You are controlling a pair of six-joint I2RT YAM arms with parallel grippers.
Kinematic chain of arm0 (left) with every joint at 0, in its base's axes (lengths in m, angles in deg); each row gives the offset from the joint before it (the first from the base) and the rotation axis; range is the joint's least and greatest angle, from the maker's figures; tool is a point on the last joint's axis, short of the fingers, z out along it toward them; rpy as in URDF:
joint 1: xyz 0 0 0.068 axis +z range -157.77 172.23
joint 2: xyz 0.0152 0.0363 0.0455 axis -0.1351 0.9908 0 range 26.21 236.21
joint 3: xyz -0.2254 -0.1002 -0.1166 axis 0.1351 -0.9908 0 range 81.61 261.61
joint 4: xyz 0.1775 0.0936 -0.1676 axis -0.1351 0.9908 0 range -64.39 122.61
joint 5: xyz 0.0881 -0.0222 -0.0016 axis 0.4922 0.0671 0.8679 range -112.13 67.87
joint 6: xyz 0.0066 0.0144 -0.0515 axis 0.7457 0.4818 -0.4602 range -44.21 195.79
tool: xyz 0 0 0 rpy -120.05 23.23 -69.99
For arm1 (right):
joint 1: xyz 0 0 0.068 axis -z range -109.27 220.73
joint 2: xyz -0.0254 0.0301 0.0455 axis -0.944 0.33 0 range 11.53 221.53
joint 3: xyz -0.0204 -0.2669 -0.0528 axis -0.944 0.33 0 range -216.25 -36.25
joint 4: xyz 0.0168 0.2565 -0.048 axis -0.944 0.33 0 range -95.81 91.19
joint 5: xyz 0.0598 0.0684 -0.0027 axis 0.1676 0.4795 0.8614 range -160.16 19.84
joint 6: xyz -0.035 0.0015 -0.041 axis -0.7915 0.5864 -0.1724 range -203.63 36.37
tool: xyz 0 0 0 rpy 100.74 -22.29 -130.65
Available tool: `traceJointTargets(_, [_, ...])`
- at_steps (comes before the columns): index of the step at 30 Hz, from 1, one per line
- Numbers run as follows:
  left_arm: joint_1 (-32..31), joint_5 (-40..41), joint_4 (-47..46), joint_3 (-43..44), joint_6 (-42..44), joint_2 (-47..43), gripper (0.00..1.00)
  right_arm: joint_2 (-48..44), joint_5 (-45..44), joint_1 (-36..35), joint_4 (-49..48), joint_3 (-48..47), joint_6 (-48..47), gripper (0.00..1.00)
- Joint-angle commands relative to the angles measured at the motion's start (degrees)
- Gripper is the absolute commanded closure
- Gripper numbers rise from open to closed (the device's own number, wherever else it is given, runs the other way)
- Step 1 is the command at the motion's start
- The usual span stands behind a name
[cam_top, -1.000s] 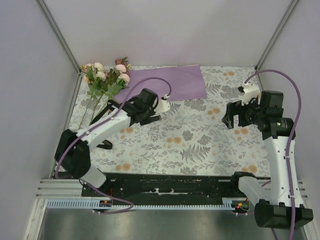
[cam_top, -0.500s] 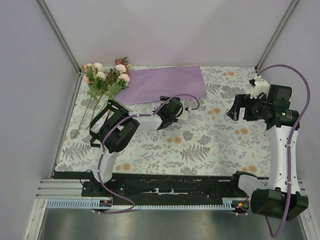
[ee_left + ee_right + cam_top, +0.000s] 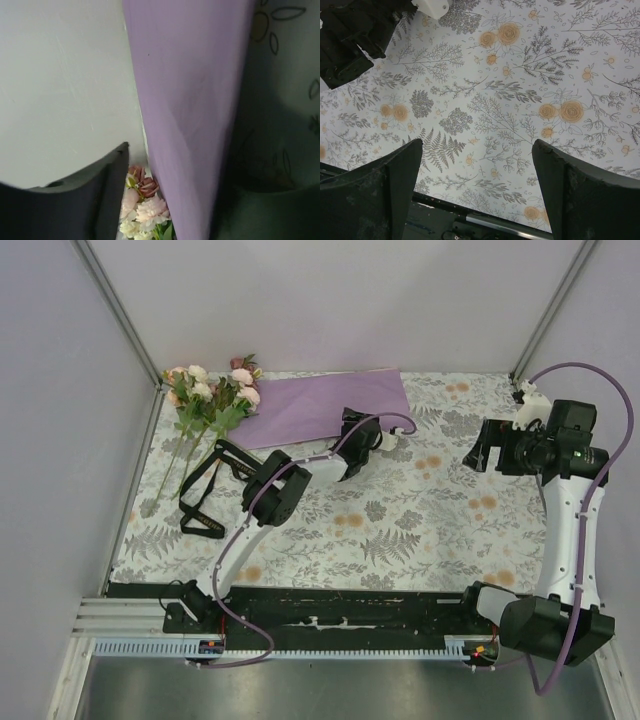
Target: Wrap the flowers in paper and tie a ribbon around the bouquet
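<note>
Swung across from the flowers [image 3: 212, 390], the left gripper [image 3: 352, 426] straddles the thin, floppy, crease-prone paper [image 3: 320, 405], jaws unclenched at its near edge, a sensible pinch-point; the right gripper [image 3: 477, 186] gapes empty.

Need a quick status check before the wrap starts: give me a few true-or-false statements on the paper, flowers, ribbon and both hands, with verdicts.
1. The paper lies flat and unrolled at the far side of the tablecloth. True.
2. The flowers lie on top of the paper. False: they lie beside its left end, in the far left corner.
3. The right hand is open and empty. True.
4. The ribbon is tied round the stems. False: it lies loose on the tablecloth, left of the left arm.
5. The left hand is at the paper's near edge. True.
</note>
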Motion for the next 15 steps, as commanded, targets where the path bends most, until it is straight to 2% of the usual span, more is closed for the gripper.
traceJointTargets(1, [0.4, -3.0, 0.5, 7.2, 2.6, 4.5, 0.44, -0.4, 1.9, 1.4, 1.4, -3.1, -0.6, 0.02])
traceJointTargets(2, [0.2, -3.2, 0.7, 8.2, 2.7, 4.8, 0.56, -0.3, 1.9, 1.7, 1.4, -3.0, -0.8, 0.02])
traceJointTargets(4, [-0.3, -3.5, 0.1, 8.6, 2.5, 3.8, 0.98, -0.3, 2.1, 2.3, 1.5, -2.8, -1.3, 0.02])
traceJointTargets(6, [-1.8, -5.2, -2.5, 3.5, 1.7, -0.3, 0.98, 0.0, 2.7, 3.2, 1.6, -2.9, -2.3, 0.02])
traceJointTargets(8, [-4.5, -9.1, -6.6, -7.5, 1.3, -7.9, 0.98, 0.5, 3.9, 4.3, 1.8, -3.3, -3.4, 0.02])
traceJointTargets(12, [-12.8, -20.9, -23.5, -38.3, 6.7, -24.8, 0.98, 2.7, 6.7, 7.4, 3.7, -5.7, -8.4, 0.02])
traceJointTargets(15, [-19.6, -29.3, -34.6, -54.4, 10.2, -32.8, 0.98, 5.8, 9.9, 9.1, 7.0, -7.6, -14.0, 0.02])
